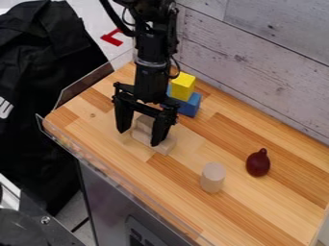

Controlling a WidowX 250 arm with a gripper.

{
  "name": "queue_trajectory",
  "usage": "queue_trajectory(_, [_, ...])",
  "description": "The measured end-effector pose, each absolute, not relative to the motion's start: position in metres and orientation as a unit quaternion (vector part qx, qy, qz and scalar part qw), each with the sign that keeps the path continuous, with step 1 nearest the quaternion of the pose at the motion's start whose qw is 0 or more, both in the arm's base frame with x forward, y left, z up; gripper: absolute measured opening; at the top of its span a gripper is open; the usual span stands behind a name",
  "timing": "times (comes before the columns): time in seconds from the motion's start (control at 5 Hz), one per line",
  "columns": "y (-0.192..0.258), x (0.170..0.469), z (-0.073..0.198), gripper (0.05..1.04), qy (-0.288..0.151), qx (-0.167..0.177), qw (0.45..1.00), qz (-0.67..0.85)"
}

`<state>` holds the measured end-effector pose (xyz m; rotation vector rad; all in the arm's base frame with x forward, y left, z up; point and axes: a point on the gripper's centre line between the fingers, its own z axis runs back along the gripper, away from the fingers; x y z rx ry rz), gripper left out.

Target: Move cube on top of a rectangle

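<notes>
The black gripper (139, 138) hangs over the left part of the wooden table, pointing down, its two fingers standing wide apart. Between them is a pale wooden cube (144, 123), with a gap between it and the left finger. A pale wooden rectangular block (165, 145) lies low at the fingertips, partly covered by the right finger. The cube is at the block's upper left part; whether it rests on the block or stands just behind it, I cannot tell.
Behind the gripper, a yellow block (183, 85) sits on a blue block (191, 105). A pale cylinder (212, 178) stands to the right, near a dark red pear-shaped object (258, 164). A whitish plank wall borders the table's back.
</notes>
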<state>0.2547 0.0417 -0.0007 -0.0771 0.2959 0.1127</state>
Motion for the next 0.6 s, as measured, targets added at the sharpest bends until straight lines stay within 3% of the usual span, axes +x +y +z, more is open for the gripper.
queue_trajectory(0.2, [0.041,0.256,0.006,0.999,0.128,-0.041,0.989,0.056])
queue_trajectory(0.6, [0.026,0.255,0.088,0.999,0.035,-0.001,0.998,0.053])
